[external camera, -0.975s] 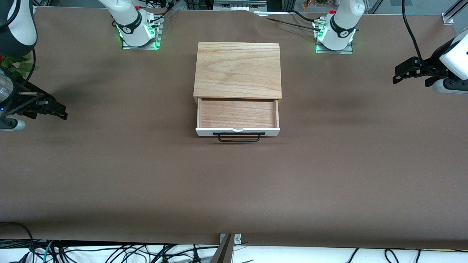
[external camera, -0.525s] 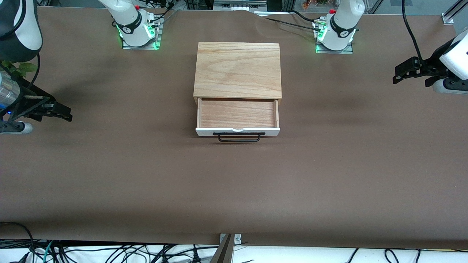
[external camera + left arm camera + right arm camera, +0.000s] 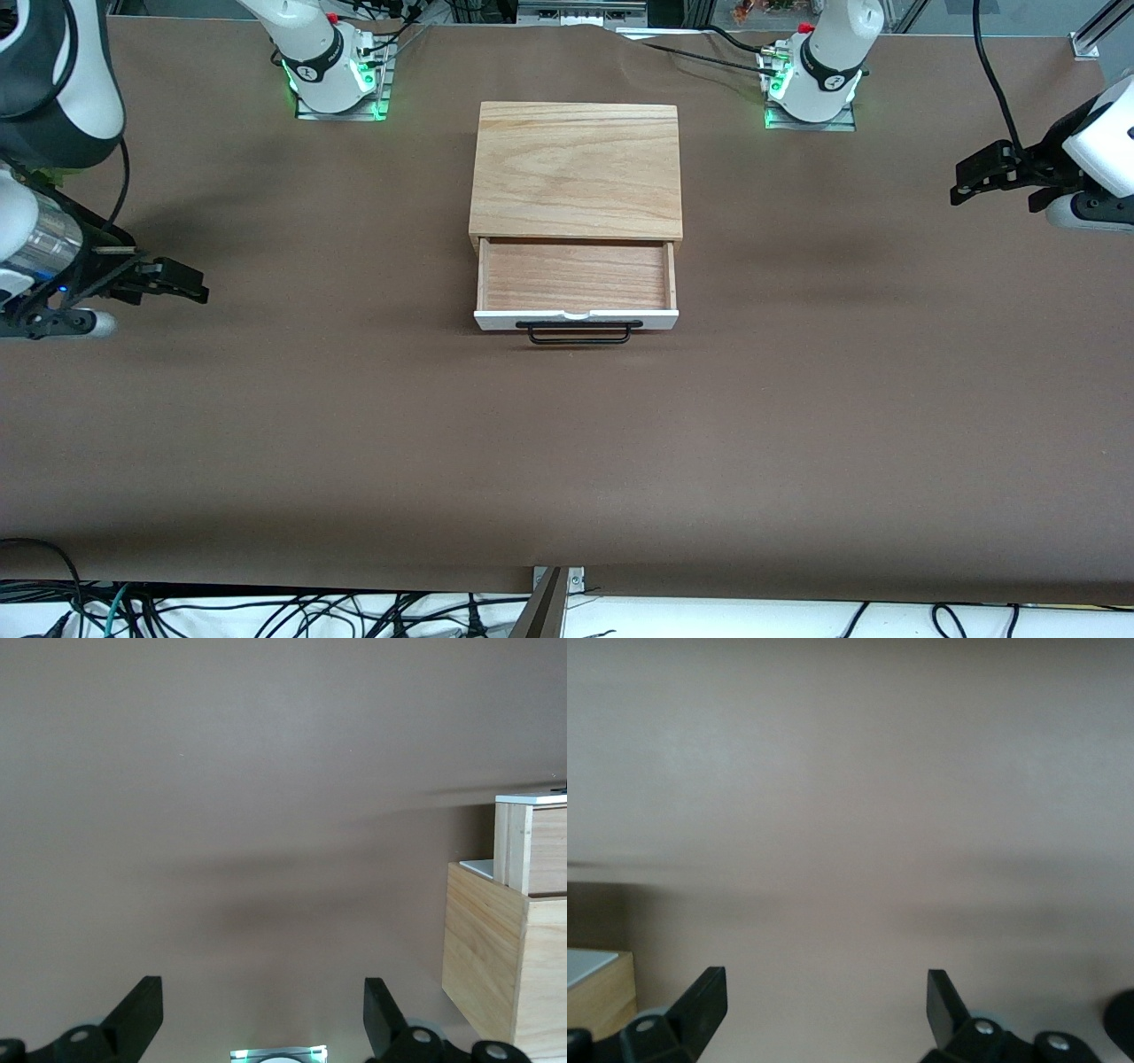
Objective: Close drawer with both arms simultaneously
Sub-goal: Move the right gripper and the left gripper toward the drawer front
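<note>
While drawer (image 3: 576, 288) open, bare cloth (image 3: 567, 461) around.

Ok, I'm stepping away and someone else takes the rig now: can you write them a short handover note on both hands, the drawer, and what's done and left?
Left hand: open, holding nothing, over bare table at the left arm's end.
Right hand: open, holding nothing, over bare table at the right arm's end.
Shallow light-wood drawer with white front panel and black wire handle: pulled out of its light-wood box toward the front camera, nothing visible inside, mid-table between the two arm bases.
Done: nothing yet; neither hand touches the drawer.
Left: bring both hands to the white front panel and push the drawer in together.
</note>
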